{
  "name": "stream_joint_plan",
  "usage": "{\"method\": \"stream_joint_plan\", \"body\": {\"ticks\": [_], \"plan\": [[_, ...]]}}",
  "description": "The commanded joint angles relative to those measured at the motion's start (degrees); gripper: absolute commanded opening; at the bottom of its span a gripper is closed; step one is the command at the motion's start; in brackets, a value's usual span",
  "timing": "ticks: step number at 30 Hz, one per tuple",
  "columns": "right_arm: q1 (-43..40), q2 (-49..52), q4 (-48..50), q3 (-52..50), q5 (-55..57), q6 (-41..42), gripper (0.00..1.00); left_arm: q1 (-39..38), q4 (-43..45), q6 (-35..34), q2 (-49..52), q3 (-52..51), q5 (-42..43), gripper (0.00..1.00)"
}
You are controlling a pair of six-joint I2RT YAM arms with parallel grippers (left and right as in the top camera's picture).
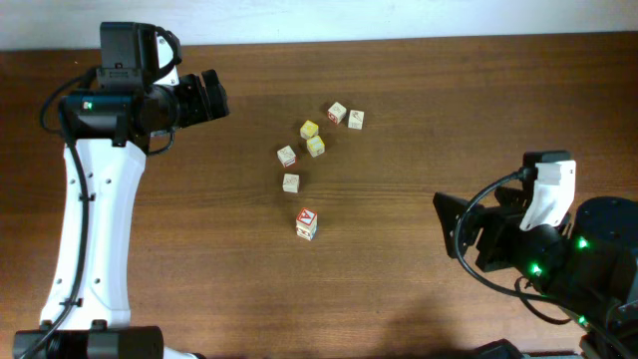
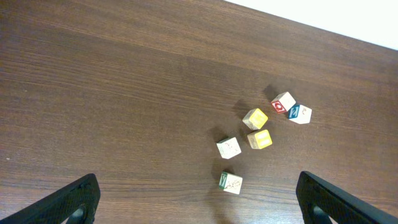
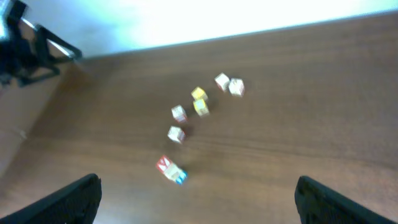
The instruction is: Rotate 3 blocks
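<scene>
- The brown wooden table (image 1: 399,299) carries only a loose scatter of small cubes near its middle, and both arms stand off from it.
- My left arm (image 1: 95,199) reaches along the far-left side. My right arm (image 1: 588,249) sits low at the right edge.
- The left gripper (image 1: 214,96) hangs well apart from the cubes with its fingers spread wide and nothing between them.
- The right gripper (image 1: 449,227) is the same: jaws fully apart, empty, pointing toward the scatter from the right.
- As I read it, no rotation is in hand. This is a gap between grasps, and I cannot tell whether any block has been turned.
- The red-lettered block (image 1: 307,217) lies nearest me, alone below the group. Something pale touches its near side, and I cannot tell whether that is its own flank or another cube.
- The lower cream block (image 1: 290,182) sits just above it, and the upper cream block (image 1: 287,156) is a little farther on.
- The yellow cubes (image 1: 316,147) crowd just beside the upper cream one. A far pair of cubes (image 1: 346,117) lies beyond them.
- My next move should be to bring one gripper over a block and square the fingers to two opposite faces. Then I descend, close, twist about the vertical and let go.
- I would start with the red-lettered block because it has open room around it. The upper cream block needs a careful finger line to avoid nudging the yellow neighbour.
</scene>
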Motion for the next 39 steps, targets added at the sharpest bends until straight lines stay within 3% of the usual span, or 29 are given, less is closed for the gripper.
{"method": "stream_joint_plan", "body": {"ticks": [1, 3, 6, 10, 14, 21, 25, 39], "plan": [[-0.5, 0.3, 0.9, -1.1, 11.7, -0.6, 0.98, 0.1, 0.1, 0.7, 0.1, 0.4, -0.6, 0.99], [-4.4, -1.3, 7.7, -6.0, 15.6, -4.5, 0.99, 0.1, 0.1, 0.7, 0.1, 0.4, -0.6, 0.99], [-12.6, -9.2, 20.7, -17.5, 5.4, -18.4, 0.99, 0.1, 0.0, 0.7, 0.1, 0.4, -0.6, 0.99], [-19.8, -24.5, 34.0, -36.8, 2.6, -18.6, 0.98, 0.1, 0.0, 0.7, 0.1, 0.4, -0.6, 0.99], [-21.4, -36.6, 43.4, -54.0, 1.6, -18.6, 0.99, 0.1, 0.0, 0.7, 0.1, 0.4, -0.6, 0.99], [-21.4, -47.7, 57.8, -75.6, 0.6, -18.6, 0.99, 0.1, 0.0, 0.7, 0.1, 0.4, -0.6, 0.99], [-21.4, -47.7, 59.6, -79.7, 1.7, -18.6, 0.99, 0.1, -0.1, 0.7, 0.1, 0.4, -0.6, 0.99], [-21.4, -47.7, 59.6, -79.7, 1.9, -18.6, 0.98, 0.1, -0.1, 0.7, 0.1, 0.4, -0.6, 0.99]]}}
